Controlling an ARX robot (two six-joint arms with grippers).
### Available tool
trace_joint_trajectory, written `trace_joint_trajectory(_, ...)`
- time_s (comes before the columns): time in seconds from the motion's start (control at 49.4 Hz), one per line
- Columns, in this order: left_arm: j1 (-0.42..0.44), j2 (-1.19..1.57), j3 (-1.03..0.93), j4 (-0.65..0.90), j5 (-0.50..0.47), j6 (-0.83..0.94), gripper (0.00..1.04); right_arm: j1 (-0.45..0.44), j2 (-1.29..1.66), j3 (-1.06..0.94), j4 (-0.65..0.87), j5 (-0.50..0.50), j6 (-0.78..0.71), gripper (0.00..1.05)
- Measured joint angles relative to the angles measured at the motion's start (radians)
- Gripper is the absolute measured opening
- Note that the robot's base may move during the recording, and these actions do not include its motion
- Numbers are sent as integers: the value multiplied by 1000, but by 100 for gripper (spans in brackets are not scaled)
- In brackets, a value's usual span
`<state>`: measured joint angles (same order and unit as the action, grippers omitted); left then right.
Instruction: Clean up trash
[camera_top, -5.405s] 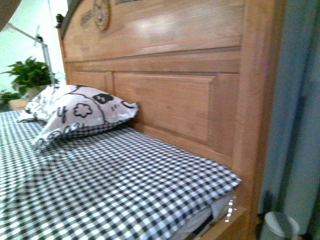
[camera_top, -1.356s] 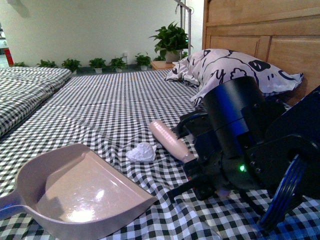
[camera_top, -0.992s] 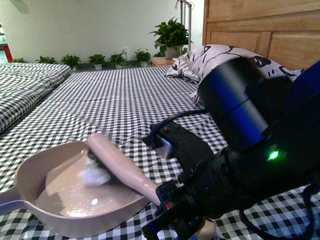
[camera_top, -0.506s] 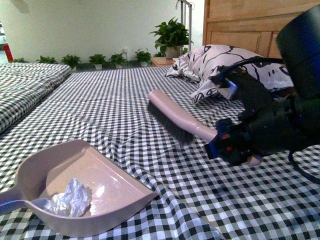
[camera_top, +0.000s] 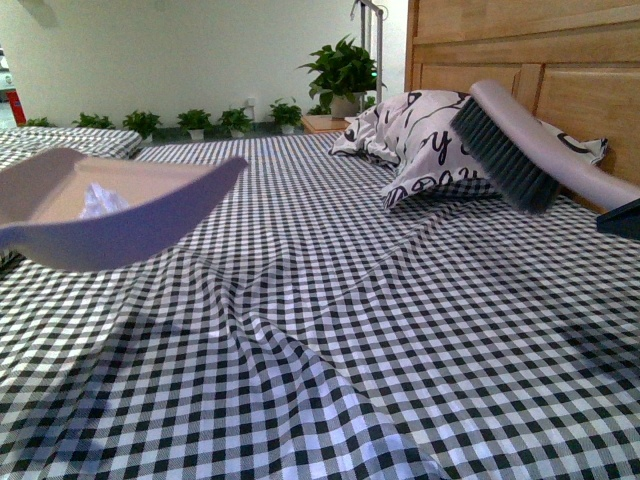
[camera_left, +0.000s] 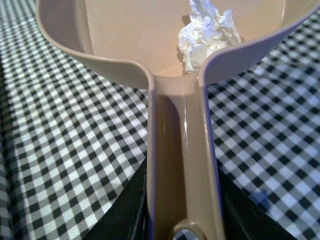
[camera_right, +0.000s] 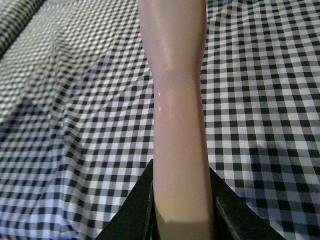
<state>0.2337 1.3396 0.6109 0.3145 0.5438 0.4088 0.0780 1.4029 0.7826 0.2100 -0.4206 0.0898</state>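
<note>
The pale pink-beige dustpan (camera_top: 110, 212) hangs in the air at the left, above the checked bed sheet. The trash (camera_top: 100, 200), a crumpled white wad, lies inside the pan; it also shows in the left wrist view (camera_left: 207, 32) near the pan's back wall. My left gripper (camera_left: 182, 215) is shut on the dustpan's handle (camera_left: 180, 150). My right gripper (camera_right: 182, 210) is shut on the brush handle (camera_right: 177, 100). The brush (camera_top: 520, 140), with dark bristles pointing down, is raised at the right, in front of the pillow. Only a sliver of the right gripper shows in the front view.
A black-and-white patterned pillow (camera_top: 420, 135) leans on the wooden headboard (camera_top: 520, 50) at the back right. The checked sheet (camera_top: 330, 330) is rumpled in the middle. Potted plants (camera_top: 340, 70) line the far wall. A folded checked quilt lies at the far left.
The dustpan has risen off the sheet with the wad inside and moved left. The brush has lifted up and to the right; the right arm has almost left the front view.
</note>
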Motion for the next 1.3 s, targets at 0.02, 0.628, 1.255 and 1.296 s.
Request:
trace_joint_trajectory(0.02,-6,-11,-4,14,-14,-19,27,-7,-20,-9,0,-8,10,20)
trace_joint_trajectory(0.628,-237,-518,-196,60,-547,-311,27,25,-639,-145,-163,-64,357,20)
trace_joint_trajectory(1.255,-706,-1085,-394,-157,-1090,-279,27,-6,-1004,-190,-362,34,409,20)
trace_joint_trajectory(1.296,-706,-1090,-403,-151,-1094,-304,27,-10,-1006,-196,-370,42,400,20)
